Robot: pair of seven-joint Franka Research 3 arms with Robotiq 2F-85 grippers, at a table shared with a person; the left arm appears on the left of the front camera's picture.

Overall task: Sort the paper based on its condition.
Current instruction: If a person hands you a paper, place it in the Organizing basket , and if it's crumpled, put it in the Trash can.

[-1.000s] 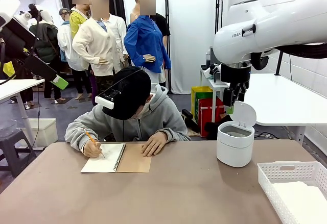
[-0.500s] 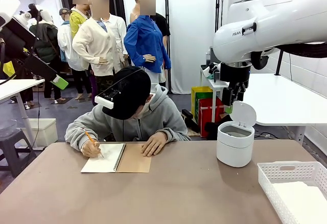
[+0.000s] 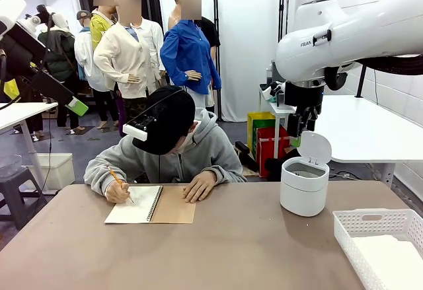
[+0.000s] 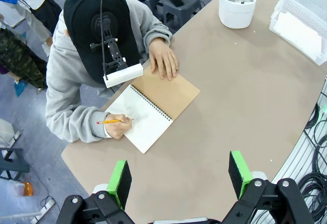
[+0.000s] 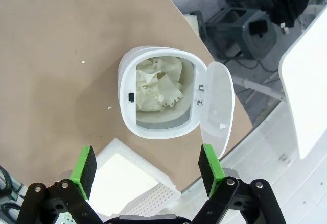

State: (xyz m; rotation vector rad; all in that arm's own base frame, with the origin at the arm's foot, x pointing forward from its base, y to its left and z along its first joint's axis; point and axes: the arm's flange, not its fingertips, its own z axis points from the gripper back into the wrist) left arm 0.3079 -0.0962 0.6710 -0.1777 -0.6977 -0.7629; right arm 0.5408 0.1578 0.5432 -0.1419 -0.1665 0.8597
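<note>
Since the crumpled paper wads [image 5: 156, 89] lie inside the open white lidded bin [image 5: 153, 127] and smooth sheets [image 4: 300, 30] lie flat in the white basket [image 3: 370, 222], they look light, soft and easily crushed, a wad best pinched across its bulk and a sheet by an edge. The right hand [image 5: 148, 170] hangs wide and empty above the bin, while the left hand [image 4: 179, 175] is spread wide and empty high over the worktop [image 3: 231, 250], where a person [image 3: 168, 148] draws in a spiral notebook [image 3: 151, 204].
</note>
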